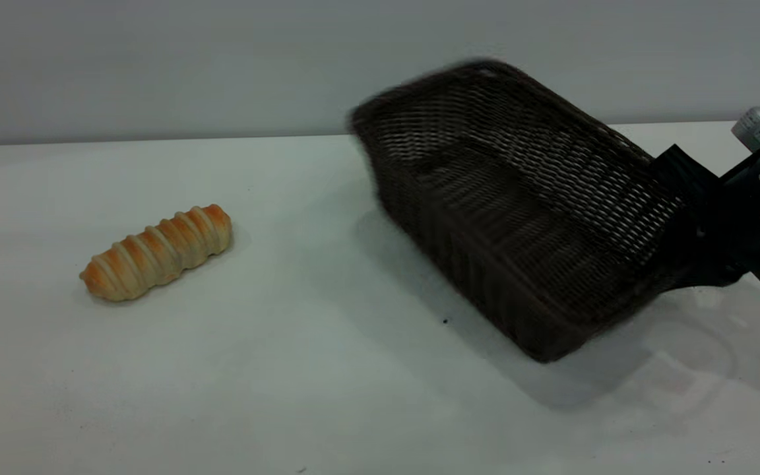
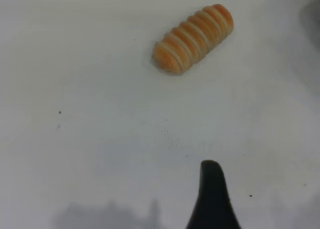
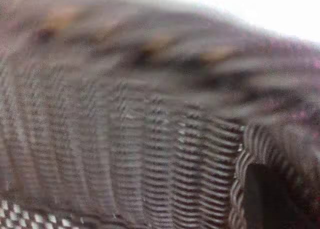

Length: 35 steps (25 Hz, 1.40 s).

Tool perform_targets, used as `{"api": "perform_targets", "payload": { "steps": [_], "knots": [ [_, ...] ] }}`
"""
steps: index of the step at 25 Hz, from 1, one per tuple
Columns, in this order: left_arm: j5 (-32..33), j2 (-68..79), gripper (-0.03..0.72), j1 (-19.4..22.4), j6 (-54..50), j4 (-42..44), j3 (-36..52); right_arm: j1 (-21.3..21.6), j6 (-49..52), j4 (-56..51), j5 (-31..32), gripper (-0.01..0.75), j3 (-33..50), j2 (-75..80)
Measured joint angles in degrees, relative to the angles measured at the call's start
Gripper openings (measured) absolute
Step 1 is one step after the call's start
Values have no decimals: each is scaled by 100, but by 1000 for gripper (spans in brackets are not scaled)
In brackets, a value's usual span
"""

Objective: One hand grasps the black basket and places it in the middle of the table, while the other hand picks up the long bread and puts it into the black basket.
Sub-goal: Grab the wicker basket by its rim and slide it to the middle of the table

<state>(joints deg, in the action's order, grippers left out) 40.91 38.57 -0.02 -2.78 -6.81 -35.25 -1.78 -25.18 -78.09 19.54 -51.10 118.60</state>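
Note:
The black basket is tipped up at the right of the table, its opening facing up and its low corner close to the tabletop. My right gripper is shut on the basket's right-hand rim. The right wrist view is filled by the basket's weave, with one dark finger against the braided rim. The long bread lies alone on the table at the left. In the left wrist view the bread lies ahead of my left gripper, which hangs open and empty above the table; only one finger shows.
A plain grey wall runs behind the table's far edge. Bare tabletop lies between the bread and the basket. A few tiny dark specks dot the surface.

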Motion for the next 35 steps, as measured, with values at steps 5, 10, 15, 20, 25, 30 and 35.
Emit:
{"api": "perform_targets", "payload": {
  "steps": [5,10,15,20,25,30,35],
  "knots": [
    [7,0,568,0,0,0,0,-2,-117,405,250,94,-131,-35],
    [7,0,568,0,0,6,0,-198,3,1509,814,94,-781,-172],
    [8,0,568,2,0,6,0,-809,1091,3444,1544,94,-1839,-51],
    [100,0,568,0,0,6,0,-1438,2329,5222,2068,94,-2737,270],
    [134,0,568,0,0,6,0,-1774,2604,5587,2197,94,-3224,689],
    [145,0,568,2,7,6,0,-1830,2667,5507,2199,99,-3355,963],
    [164,0,568,2,7,6,0,-1824,2673,5729,2200,206,-3435,977]
  ]
}}
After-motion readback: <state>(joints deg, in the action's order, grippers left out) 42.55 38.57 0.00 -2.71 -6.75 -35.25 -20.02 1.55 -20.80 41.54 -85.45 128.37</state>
